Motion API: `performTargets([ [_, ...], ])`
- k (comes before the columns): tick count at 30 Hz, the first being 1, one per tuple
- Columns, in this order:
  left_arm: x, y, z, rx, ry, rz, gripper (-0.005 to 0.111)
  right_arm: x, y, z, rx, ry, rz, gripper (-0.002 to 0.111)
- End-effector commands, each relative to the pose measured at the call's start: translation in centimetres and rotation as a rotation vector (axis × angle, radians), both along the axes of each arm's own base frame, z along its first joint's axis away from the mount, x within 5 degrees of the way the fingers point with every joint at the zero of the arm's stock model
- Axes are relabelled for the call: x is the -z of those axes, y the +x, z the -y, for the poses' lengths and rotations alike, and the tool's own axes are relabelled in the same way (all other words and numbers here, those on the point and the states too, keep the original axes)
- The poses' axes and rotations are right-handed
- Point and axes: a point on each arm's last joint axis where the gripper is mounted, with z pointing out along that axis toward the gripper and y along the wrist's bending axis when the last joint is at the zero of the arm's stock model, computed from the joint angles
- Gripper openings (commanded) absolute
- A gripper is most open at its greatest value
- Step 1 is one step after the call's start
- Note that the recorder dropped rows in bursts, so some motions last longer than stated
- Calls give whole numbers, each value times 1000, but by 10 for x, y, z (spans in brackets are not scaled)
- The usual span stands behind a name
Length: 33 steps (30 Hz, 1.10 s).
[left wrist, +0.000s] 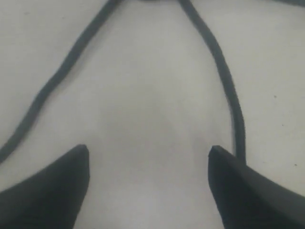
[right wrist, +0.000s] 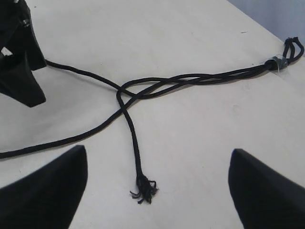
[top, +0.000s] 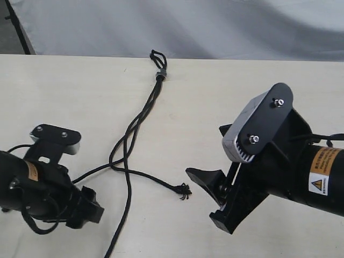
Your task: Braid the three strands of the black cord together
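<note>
Right gripper [right wrist: 157,157], spread and empty, is nearer the frayed tip [right wrist: 144,188], which points at it. Left gripper [left wrist: 148,152], also spread, holds nothing. From there the three strands [right wrist: 190,79] of the black cord [top: 146,102] run lengthwise away, loosely crossed, to the grey band [top: 160,74] farthest off.

Soft, even light falls over the pale bench [top: 242,97] in the exterior view, bright without glare, and the black cord [top: 141,115] casts only a thin, faint shadow beside itself. The left wrist view is the poorest: greyer and blurred all over, the cord's edges smeared and the left tool [left wrist: 148,149] a pair of flat black shapes without detail. The right wrist view is sharper, with the cord's twist and frayed tip [right wrist: 144,188] crisp, though the right tool [right wrist: 158,150], close to the lens, is soft-edged.
</note>
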Motion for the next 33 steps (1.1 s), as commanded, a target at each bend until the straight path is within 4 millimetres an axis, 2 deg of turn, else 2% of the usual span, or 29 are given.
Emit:
performTargets([
  [1, -1, -4, 31, 106, -21, 14, 66, -1, 0, 2, 8, 1, -2, 76],
  [4, -6, -9, 51, 183, -39, 34, 66, -1, 0, 2, 8, 1, -2, 76],
  [6, -6, -12, 58, 211, -46, 56, 66, -1, 0, 2, 11, 5, -6, 76],
  [17, 19, -8, 61, 221, 11, -2, 66, -1, 0, 2, 11, 5, -6, 76],
  [19, 24, -8, 61, 221, 22, -16, 63, -1, 0, 2, 10, 4, -4, 76],
  [22, 30, -8, 61, 221, 35, -33, 52, -1, 0, 2, 10, 4, -4, 76],
  [31, 31, -8, 61, 223, 40, -41, 0, -1, 0, 2, 10, 4, -4, 76],
  [33, 31, -9, 60, 240, 53, -43, 0, -1, 0, 2, 10, 4, -4, 76],
])
